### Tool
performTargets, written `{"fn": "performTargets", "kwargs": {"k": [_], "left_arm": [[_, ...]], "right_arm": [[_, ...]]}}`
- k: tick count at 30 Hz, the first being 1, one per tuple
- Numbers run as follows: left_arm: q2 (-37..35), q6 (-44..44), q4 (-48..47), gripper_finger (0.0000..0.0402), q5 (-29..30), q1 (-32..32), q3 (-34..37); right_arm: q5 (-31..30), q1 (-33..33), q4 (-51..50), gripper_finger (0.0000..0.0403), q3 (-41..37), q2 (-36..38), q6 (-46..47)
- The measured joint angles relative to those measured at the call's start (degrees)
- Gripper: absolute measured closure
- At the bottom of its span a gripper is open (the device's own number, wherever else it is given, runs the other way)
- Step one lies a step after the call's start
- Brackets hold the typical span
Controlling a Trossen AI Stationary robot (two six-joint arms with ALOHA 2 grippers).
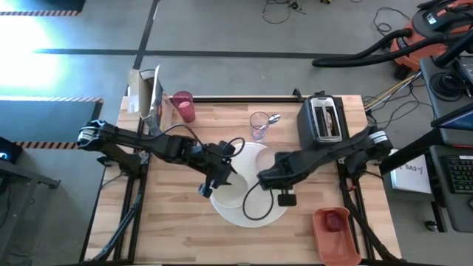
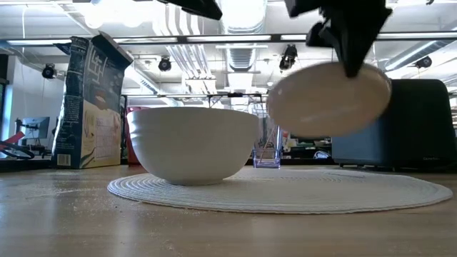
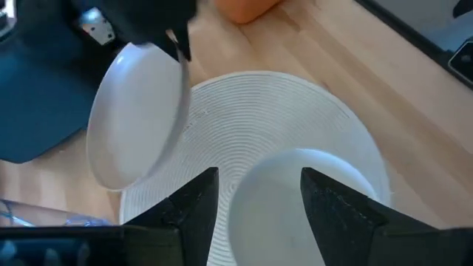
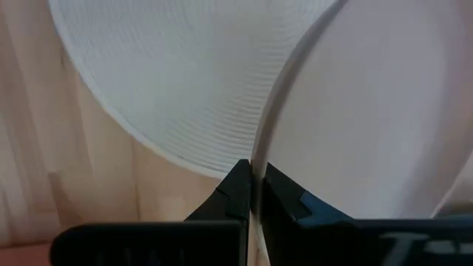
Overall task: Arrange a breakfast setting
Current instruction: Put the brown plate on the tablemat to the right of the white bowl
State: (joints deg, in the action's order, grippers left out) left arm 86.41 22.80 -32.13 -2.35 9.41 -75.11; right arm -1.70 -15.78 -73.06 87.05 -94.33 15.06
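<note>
A white bowl (image 2: pixel 193 145) sits on the round woven placemat (image 2: pixel 300 191), directly beneath the left tool (image 3: pixel 259 199), whose jaws stand apart. At three o'clock, the right tool (image 4: pixel 251 193) pinches a pale plate (image 2: pixel 330 98) above the mat.

Cereal box (image 1: pixel 150 94), black toaster (image 1: pixel 324 118) — red container (image 1: pixel 335 233) at the table's corner.

1. We count one white woven placemat (image 1: pixel 255 210).
2. One white bowl (image 2: pixel 193 143).
3. One small pale plate (image 2: pixel 328 100).
4. One toaster (image 1: pixel 323 118).
5. One cereal box (image 2: pixel 89 103).
6. Two cups: pink (image 1: pixel 182 106), clear (image 1: pixel 259 125).
</note>
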Motion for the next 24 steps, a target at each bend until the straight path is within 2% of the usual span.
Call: {"fn": "performTargets", "kwargs": {"k": [11, 16, 24], "left_arm": [[-0.2, -2.4, -5.8, 0.0226, 0.2, 1.7, 0.0], [-0.8, -3.6, -8.2, 0.0226, 0.2, 2.5, 0.0], [-4.0, -6.7, -11.6, 0.0226, 0.3, 2.6, 0.0]], "right_arm": [[3.7, -0.7, 0.2, 0.0395, 0.0, -9.8, -3.7], [3.8, -1.0, 1.9, 0.0395, -0.1, -10.4, -3.7], [5.0, -2.1, 9.8, 0.0394, -0.1, -10.1, -3.5]]}}
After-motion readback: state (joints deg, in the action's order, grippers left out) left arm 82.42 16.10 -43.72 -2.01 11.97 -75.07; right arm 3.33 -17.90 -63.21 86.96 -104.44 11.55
